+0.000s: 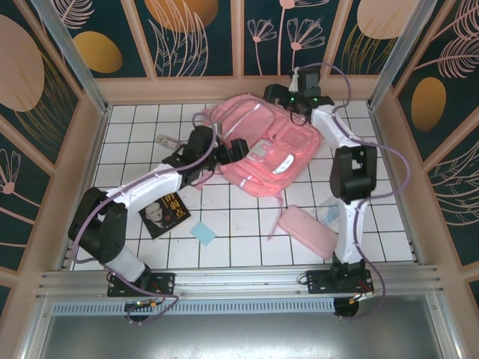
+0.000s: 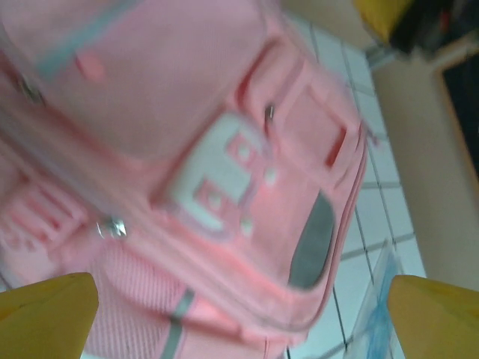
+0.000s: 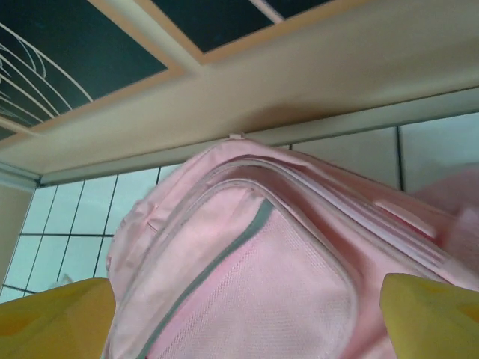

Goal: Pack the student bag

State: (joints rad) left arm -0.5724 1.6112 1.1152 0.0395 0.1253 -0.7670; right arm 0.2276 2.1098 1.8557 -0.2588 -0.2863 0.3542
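The student bag (image 1: pixel 262 146), a large pink backpack with grey reflective strips, lies flat on the white tiled floor towards the back. My left gripper (image 1: pixel 236 149) hovers at the bag's left edge. Its yellow fingertips (image 2: pixel 45 314) stand wide apart, and the front pockets and zips of the bag (image 2: pixel 224 149) show blurred beyond them, so it is open. My right gripper (image 1: pixel 299 105) is over the bag's far right end by the back wall. It is open too, fingertips (image 3: pixel 434 318) spread, with the bag's mesh side pocket (image 3: pixel 262 262) close below.
A dark book (image 1: pixel 165 213) and a small blue note (image 1: pixel 203 233) lie front left. A flat pink pencil case (image 1: pixel 307 230) lies front right, next to a translucent sleeve (image 1: pixel 327 213). A small grey item (image 1: pixel 166 140) sits left of the bag. Wooden walls enclose the floor.
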